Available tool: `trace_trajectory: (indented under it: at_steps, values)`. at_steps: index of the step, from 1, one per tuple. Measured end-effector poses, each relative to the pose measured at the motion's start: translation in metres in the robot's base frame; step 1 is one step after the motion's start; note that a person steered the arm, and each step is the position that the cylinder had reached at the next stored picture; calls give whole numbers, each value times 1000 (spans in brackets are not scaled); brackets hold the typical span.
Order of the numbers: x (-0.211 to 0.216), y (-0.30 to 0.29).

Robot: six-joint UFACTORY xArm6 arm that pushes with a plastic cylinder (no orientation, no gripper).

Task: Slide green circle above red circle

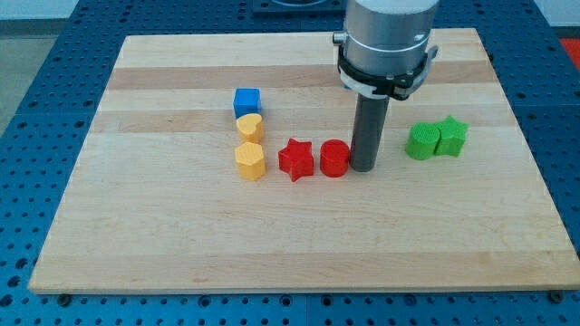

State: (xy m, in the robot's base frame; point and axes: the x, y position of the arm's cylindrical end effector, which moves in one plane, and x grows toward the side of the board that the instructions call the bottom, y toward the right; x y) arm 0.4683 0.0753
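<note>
Your desk (pixel 136 226) is a pale wooden board with lengthwise grain bands, lying on a blue perforated surface (pixel 36 54). The blocks on it look like matte plastic with faintly ribbed sides.

The green circle (pixel 421 142) is a squat, roughly round piece at about 3 o'clock of board centre. It touches a green star (pixel 452 136) on its 3 o'clock side; the two read almost as one lump. The red circle (pixel 334 158) is a short cylinder near the board's middle, and a red star (pixel 295 159) sits just beside it at 9 o'clock, with a narrow gap or none — you cannot tell which.

Farther toward 9 o'clock stands a column of three: a blue cube (pixel 246 100) at the 12 o'clock end, a yellow heart-like piece (pixel 250 128) touching it below, and a yellow hexagon-like block (pixel 250 161) at the 6 o'clock end, close under the heart.

You have no grasping tool here, so nothing is held or clenched. The arm ends in a grey metal cylinder with a dark rod below it. My tip (pixel 363 168) rests on the desk just at 3 o'clock of the red circle, touching it or nearly so. The rod stands between the red circle and the green circle, and the green circle lies apart from my tip, at its 2 to 3 o'clock.
</note>
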Motion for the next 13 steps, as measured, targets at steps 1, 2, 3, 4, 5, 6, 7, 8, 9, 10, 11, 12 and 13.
trace_trajectory:
  at_steps: [1, 2, 3, 4, 5, 6, 7, 8, 9, 10, 11, 12, 13]
  values:
    - [0, 0]
    - [2, 8]
    - [16, 35]
    - [23, 77]
    - [17, 100]
    - [12, 101]
    - [9, 101]
    - [3, 101]
    - [-3, 101]
    - [-11, 100]
    - [-20, 97]
    - [-29, 94]
    - [-38, 93]
